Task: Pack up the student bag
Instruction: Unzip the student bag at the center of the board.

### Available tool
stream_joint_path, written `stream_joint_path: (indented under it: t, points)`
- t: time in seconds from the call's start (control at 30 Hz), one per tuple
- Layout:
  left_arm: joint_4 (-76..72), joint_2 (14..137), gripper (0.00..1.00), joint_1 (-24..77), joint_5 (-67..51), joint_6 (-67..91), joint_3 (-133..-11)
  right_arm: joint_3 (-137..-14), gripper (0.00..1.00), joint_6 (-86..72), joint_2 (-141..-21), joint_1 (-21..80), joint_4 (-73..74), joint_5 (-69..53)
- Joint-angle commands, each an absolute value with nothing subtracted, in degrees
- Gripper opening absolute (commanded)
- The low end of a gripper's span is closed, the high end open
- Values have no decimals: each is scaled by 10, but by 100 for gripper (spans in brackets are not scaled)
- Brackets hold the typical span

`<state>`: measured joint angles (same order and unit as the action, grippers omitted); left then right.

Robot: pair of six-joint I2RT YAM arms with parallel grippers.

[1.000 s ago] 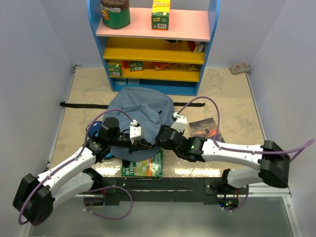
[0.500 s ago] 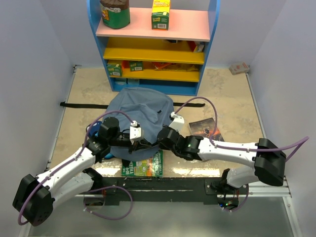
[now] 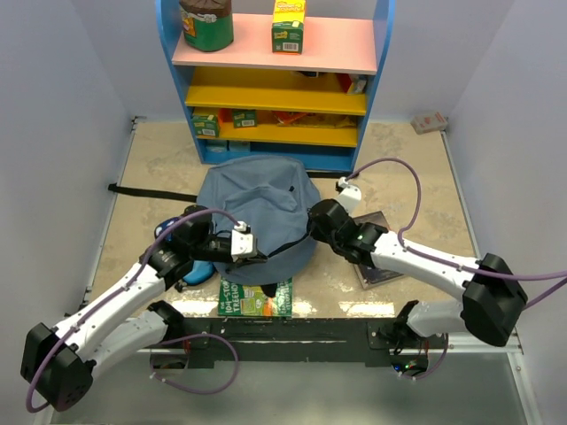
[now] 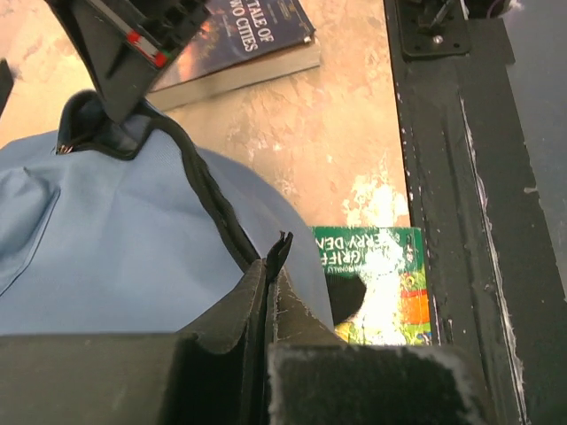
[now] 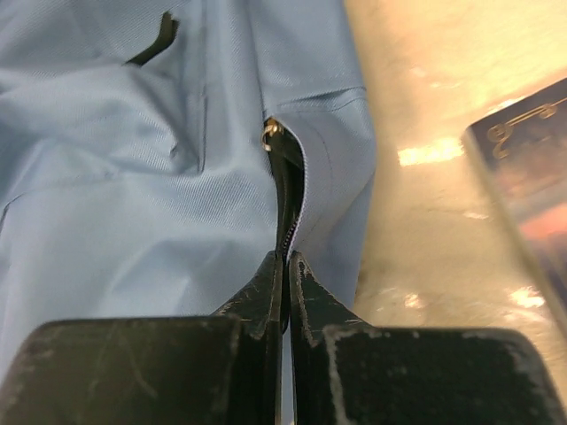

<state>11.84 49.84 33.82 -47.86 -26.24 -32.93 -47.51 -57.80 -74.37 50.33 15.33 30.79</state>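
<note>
Student bag (image 3: 252, 190) fabric was pinched by both hands: the left hand (image 4: 273, 266) was closed tight on the black-trimmed rim of its opening; the right hand (image 5: 285, 266) was clamped on the zipper edge at the bag's right side. Between them the grey-blue bag lay on the desk (image 3: 151, 168), its near edge over a green book (image 3: 257, 301); a dark book (image 4: 248, 40) lay just beside it; a coloured shelf (image 3: 283, 93) stood behind.
</note>
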Motion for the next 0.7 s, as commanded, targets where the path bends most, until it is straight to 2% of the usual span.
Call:
stream_joint_path:
  t: [0.0,0.37,0.67]
  points:
    - [192,485,0,339,-480,-312,-355,-513,0,-509,-767,456,142,382]
    - [253,462,0,339,-440,-351,-371,-603,0,-441,-802,374,175,430]
    - [327,472,0,339,-347,-411,-396,-606,0,-428,-824,333,175,407]
